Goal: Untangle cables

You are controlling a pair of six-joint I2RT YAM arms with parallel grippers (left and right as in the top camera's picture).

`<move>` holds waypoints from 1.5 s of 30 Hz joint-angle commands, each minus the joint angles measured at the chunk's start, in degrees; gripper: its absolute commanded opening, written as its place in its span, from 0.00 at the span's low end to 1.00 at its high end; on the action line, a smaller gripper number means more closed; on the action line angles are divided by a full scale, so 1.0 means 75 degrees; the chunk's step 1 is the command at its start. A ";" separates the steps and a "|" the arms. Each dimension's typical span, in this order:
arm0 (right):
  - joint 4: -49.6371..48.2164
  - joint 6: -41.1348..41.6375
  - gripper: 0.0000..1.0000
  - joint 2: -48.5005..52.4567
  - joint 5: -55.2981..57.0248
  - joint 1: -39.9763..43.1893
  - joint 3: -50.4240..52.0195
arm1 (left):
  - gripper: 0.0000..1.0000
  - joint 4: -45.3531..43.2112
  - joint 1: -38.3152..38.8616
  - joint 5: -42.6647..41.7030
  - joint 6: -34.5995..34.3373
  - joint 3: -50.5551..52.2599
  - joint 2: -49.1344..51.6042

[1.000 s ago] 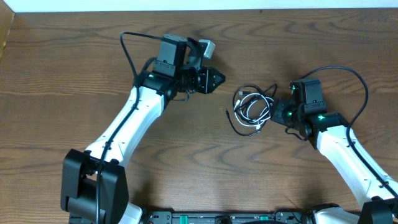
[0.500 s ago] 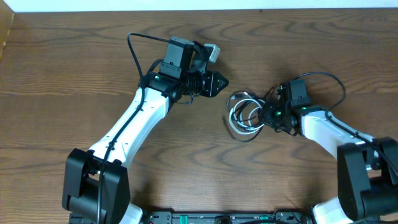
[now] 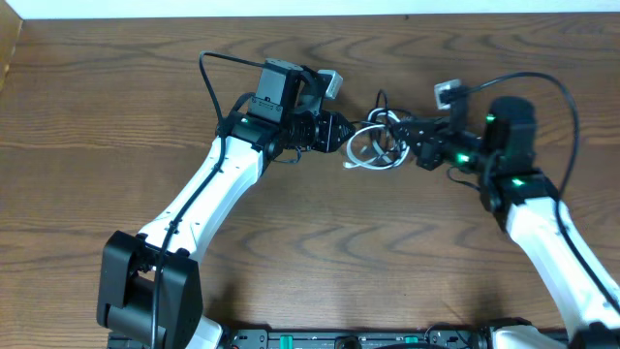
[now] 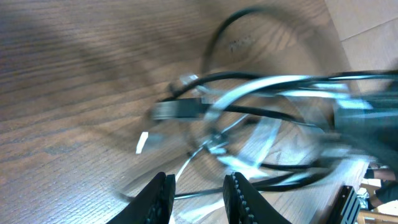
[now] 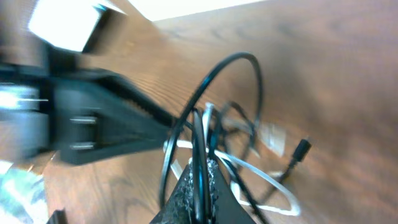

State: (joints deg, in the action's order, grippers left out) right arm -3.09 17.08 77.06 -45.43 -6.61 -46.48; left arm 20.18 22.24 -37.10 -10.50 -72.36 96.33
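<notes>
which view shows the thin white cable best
Overhead: the loop of the thin white cable shows clearly. The left wrist view smears it with blur; the right wrist view catches only part.

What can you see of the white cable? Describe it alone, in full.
The white cable is a thin, flexible, plastic-looking cord, coiled in loose loops and threaded through the black cable. It sits over the wooden table between the left gripper and the right gripper, which is pinched shut on a black strand; whether it clamps the white one too is unclear. Its plugs are too blurred to make out.
</notes>
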 commanded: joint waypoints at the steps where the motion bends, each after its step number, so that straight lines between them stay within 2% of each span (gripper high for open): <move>1: 0.0038 -0.0370 0.01 -0.0289 -0.0766 0.0254 -0.0090 | 0.31 0.0023 0.0012 0.0067 0.0044 -0.0003 0.0058; 7: 0.0093 -0.0175 0.01 -0.0286 -0.0766 0.0271 -0.0087 | 0.31 0.0026 0.0012 -0.0029 0.0044 -0.0003 0.0058; 12: 0.0093 -0.0166 0.01 -0.0286 -0.0775 0.0271 -0.0087 | 0.32 -0.0020 0.0012 -0.0935 0.0050 -0.0003 0.0058; 14: 0.0087 -0.0163 0.01 -0.0286 -0.0799 0.0268 -0.0090 | 0.36 -0.0131 0.0012 -0.1297 0.0058 -0.0003 0.0058; 21: 0.0047 0.0119 0.01 -0.0286 -0.0839 0.0268 -0.0087 | 0.42 -0.0659 0.0012 -0.2430 0.0618 -0.0003 0.0058; 25: -0.0157 0.0303 0.01 -0.0286 -0.1020 0.0268 -0.0087 | 0.43 -0.0708 0.0064 -0.2448 0.1052 -0.0003 0.0070; 39: -0.0991 0.0898 0.01 -0.0286 -0.1682 0.0268 -0.0087 | 0.44 -0.0790 0.0096 -0.2366 0.1052 -0.0003 0.0102; 45: -0.0997 0.0988 0.01 -0.0286 -0.1772 0.0268 -0.0087 | 0.45 -0.1536 0.0096 -0.2396 0.0347 -0.0003 0.0099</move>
State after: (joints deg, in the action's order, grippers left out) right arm -10.15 23.51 75.11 -56.71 -4.71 -46.50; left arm 10.57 22.83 -53.95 -5.04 -72.36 96.33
